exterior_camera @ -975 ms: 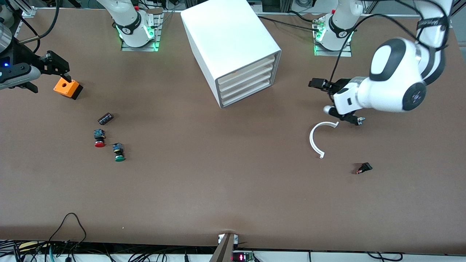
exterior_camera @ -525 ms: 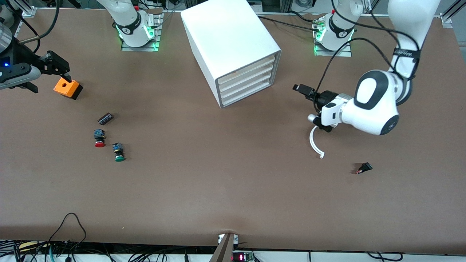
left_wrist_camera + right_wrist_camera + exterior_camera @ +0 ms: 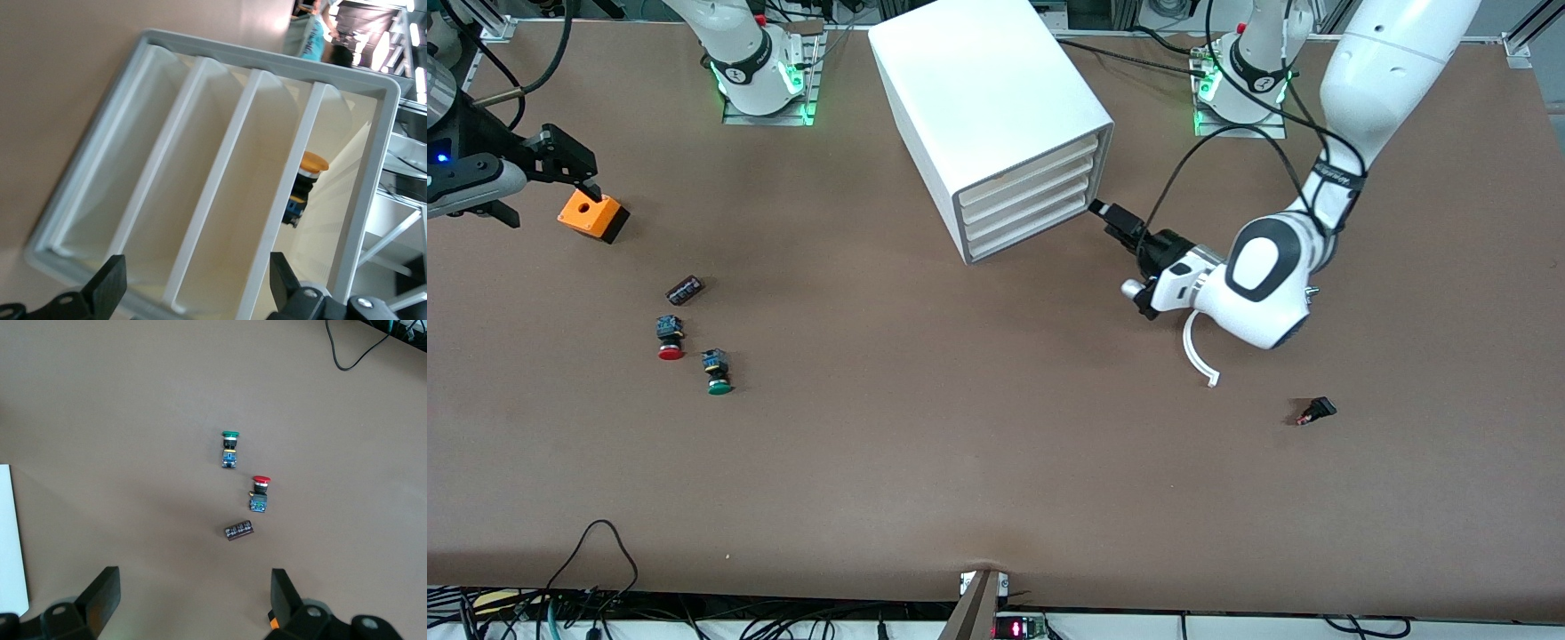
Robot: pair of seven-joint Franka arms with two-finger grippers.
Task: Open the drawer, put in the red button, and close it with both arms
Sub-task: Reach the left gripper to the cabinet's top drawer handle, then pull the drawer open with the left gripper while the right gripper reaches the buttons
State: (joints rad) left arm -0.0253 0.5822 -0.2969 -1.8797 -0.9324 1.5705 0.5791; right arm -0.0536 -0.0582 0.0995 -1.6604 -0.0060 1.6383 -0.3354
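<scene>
Bright, even light from overhead, soft shadows on the table (image 3: 996, 462). Left wrist view slightly blurred; cabinet (image 3: 987, 98) top glares white.

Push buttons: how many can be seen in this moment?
3. The red button and green button lie toward the right arm's end; an orange-capped one shows inside the cabinet. Others may be hidden in drawers.

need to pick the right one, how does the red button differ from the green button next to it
Cap colour: the red button has a red cap, the green button a green one.
Place: the red button lies farther from the front camera and nearer the small black cylinder; the green button lies nearer the camera, more toward the cabinet.
Shared: both lie on their sides on the table, similar in size, with dark bodies showing blue, untouched by either gripper.
</scene>
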